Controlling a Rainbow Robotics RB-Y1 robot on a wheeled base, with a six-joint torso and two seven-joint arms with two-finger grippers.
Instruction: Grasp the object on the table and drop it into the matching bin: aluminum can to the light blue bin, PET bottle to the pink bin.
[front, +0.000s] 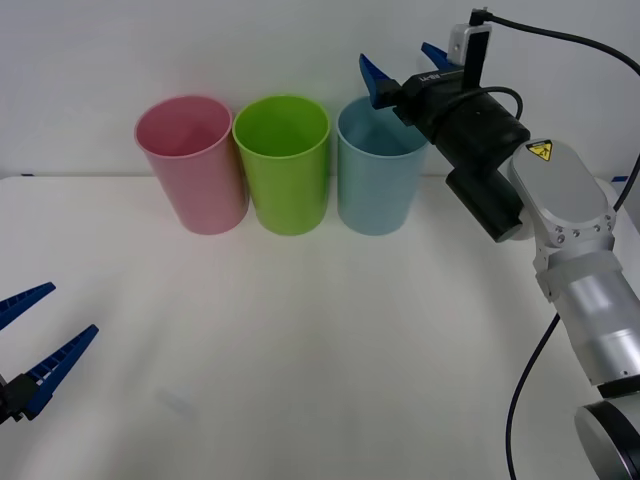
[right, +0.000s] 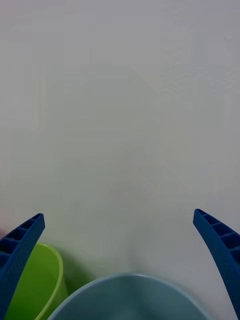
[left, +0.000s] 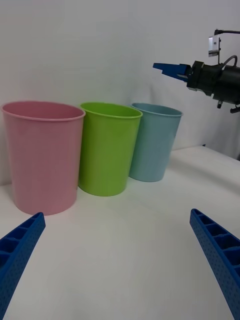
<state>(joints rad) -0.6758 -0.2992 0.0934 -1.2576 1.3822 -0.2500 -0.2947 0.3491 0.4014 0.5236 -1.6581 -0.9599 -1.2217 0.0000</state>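
Above the rim of the light blue bin (front: 380, 165), at the desk's (front: 300, 350) far edge, my right gripper (front: 405, 68) hangs with its blue fingers (right: 220, 250) spread wide and nothing between them; the wrist view looks level past them at the wall, the bin's mouth at its bottom edge. Three bins stand in a row along that far edge, each just beside the next: pink bin (front: 190, 165), lime green bin (front: 283, 165), then light blue. The can cannot be seen on the desk, and whether it lies inside a bin I cannot tell. My left gripper (front: 30, 345) waits open and empty, high over the desk's left side.
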